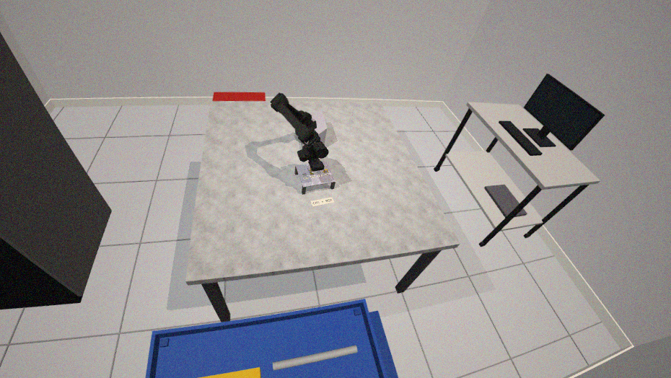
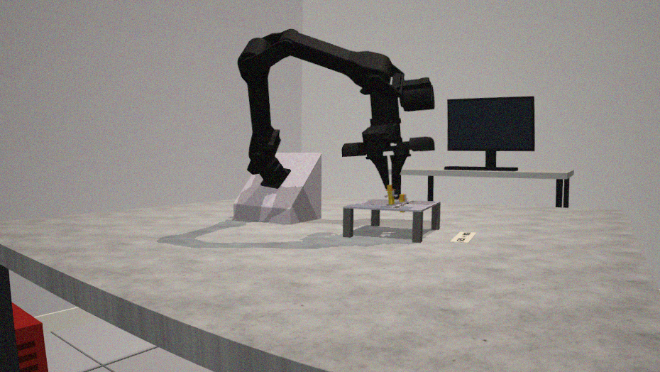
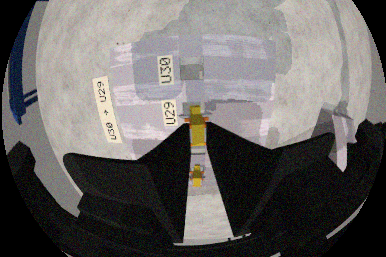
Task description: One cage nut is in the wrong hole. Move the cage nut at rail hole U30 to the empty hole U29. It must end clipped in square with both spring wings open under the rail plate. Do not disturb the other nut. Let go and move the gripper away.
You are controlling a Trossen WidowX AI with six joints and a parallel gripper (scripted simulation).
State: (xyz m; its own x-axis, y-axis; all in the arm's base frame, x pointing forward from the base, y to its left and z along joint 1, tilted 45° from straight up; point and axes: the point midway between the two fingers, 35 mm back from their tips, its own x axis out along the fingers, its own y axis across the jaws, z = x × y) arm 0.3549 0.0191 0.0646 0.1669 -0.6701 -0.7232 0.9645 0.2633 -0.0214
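"U30" label (image 3: 166,70) and "U29" label (image 3: 170,113) on rail plate (image 3: 240,64), "U30 → U29" on paper strip (image 1: 322,201) (image 2: 461,236) (image 3: 107,110)

Arm (image 1: 296,119): black, reaching over the stand (image 1: 321,182).
Tray (image 1: 257,314): blue, below the table (image 1: 316,235).

And here the hand's dark fingers cover part of the rail plate (image 3: 240,67), the held nut's underside hidden!
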